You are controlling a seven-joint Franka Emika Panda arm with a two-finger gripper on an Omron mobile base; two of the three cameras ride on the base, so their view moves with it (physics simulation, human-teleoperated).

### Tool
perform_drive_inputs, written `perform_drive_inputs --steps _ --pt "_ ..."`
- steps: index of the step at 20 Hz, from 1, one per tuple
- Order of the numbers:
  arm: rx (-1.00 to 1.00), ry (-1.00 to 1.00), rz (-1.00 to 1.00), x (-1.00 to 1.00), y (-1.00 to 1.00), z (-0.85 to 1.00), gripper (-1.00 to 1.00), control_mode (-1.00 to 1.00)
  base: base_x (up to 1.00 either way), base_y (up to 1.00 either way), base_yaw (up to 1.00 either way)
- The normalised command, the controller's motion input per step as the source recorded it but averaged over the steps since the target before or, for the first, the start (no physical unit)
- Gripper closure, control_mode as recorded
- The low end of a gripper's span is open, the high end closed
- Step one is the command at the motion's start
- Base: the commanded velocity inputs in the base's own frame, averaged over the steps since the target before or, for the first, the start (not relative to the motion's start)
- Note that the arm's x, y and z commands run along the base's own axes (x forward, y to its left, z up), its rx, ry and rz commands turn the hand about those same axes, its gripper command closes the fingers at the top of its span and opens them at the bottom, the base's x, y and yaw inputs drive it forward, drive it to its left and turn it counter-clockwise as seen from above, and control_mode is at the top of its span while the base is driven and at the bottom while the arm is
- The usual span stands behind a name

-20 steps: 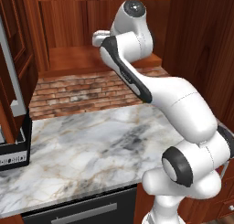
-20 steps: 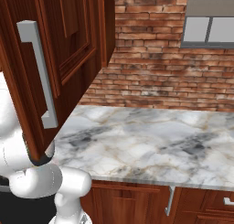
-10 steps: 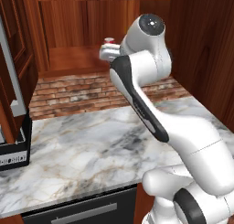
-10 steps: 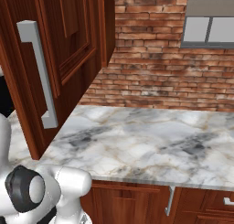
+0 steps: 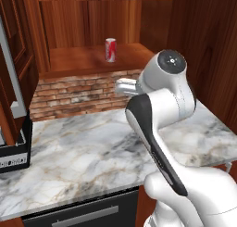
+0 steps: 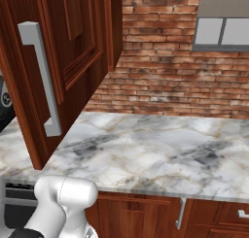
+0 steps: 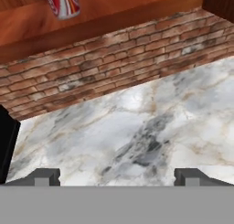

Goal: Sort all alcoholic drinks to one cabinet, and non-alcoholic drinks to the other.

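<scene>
Marble counter (image 5: 88, 156) w/ grey veining runs below a red brick backsplash (image 5: 78, 94); same counter fills the lower half of the hand view. Above it, an open reddish-brown cabinet (image 5: 88, 59) w/ its wooden shelf bare except for the red soda can (image 5: 110, 50), upright, silver top, roughly mid-shelf, well apart from the cabinet walls. In hand view the can sits at the top edge, on the shelf above the brick. Cabinet door (image 6: 63, 62) w/ long grey bar handle (image 6: 43, 81) hangs open over the counter in right base view. Black boxy machine (image 5: 14, 149) at counter's left end. Gripper (image 7: 116, 175) faces the counter & brick, jaws spread wide, nothing between the tips. Window (image 6: 223, 30) upper right of brick wall.
</scene>
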Motion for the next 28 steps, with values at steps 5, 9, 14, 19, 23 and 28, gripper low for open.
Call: perform_drive_inputs --steps 5,9,14,19,23,28 --pt "0.02 0.03 0.00 -0.02 -0.03 -0.38 -1.00 -1.00 0.00 0.00 0.00" --pt "0.08 0.03 0.05 0.00 -0.14 -0.37 -1.00 -1.00 0.00 0.00 0.00" --pt "0.06 0.06 0.05 0.00 -0.01 -0.32 -1.00 -1.00 0.00 0.00 0.00" --pt "0.02 0.03 0.02 0.00 0.00 -0.18 -1.00 1.00 0.00 0.00 0.00" --pt "0.00 0.00 0.00 0.00 0.00 0.00 -1.00 1.00 -0.50 0.04 0.00" --pt "0.00 0.00 0.00 0.00 0.00 0.00 -1.00 1.00 -1.00 0.18 0.00"
